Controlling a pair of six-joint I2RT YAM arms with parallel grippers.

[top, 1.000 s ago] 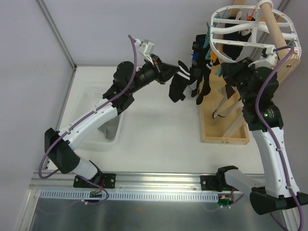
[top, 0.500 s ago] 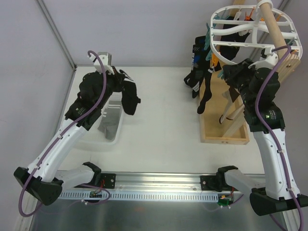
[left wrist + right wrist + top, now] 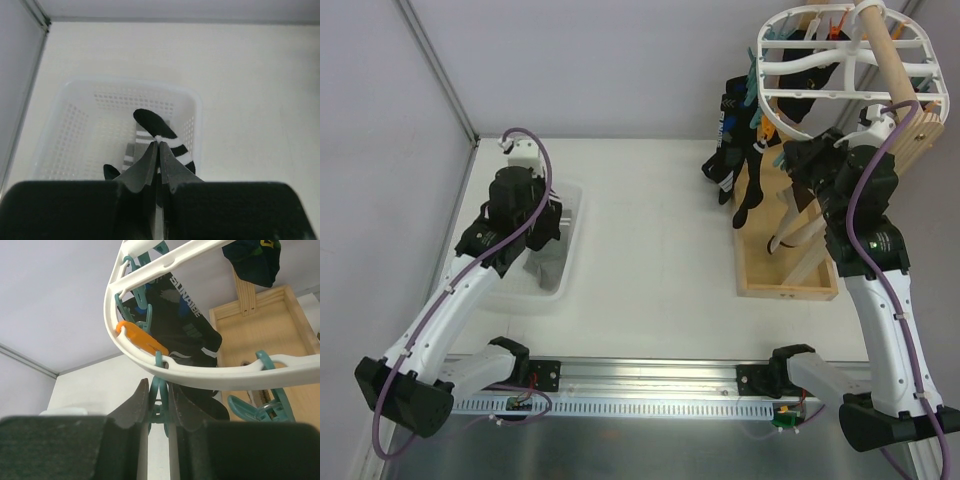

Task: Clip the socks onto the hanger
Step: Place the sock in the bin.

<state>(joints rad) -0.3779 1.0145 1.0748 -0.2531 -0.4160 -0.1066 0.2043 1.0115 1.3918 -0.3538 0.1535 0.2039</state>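
**Peg gripped at the hanger, sock held over the basket**

The step in hand looks like returning a sock to the basket. The left gripper (image 3: 158, 145) hangs directly over the basket (image 3: 125, 83), its jaws pressed together. Their tips hold a black striped sock (image 3: 161, 132), which hangs above the basket partly over a grey sock (image 3: 141, 138). Its fabric is pinched between the tips.

Well apart from the basket, on the far side of the worktop (image 3: 650, 250), the hanger (image 3: 200, 374) hangs high. The hung socks (image 3: 735, 165) dangle from the rim on the side facing the basket. There the right gripper (image 3: 159, 390) has its jaws closed on a teal peg (image 3: 158, 407) under the rim, probably squeezing it open.

After the release, clipping it calls for a sure pinch near the sock's cuff and a lift clear of the basket wall. The sock then has to be carried away from the basket to the gripped peg, and its edge fed into the peg's mouth before the right jaws let go.
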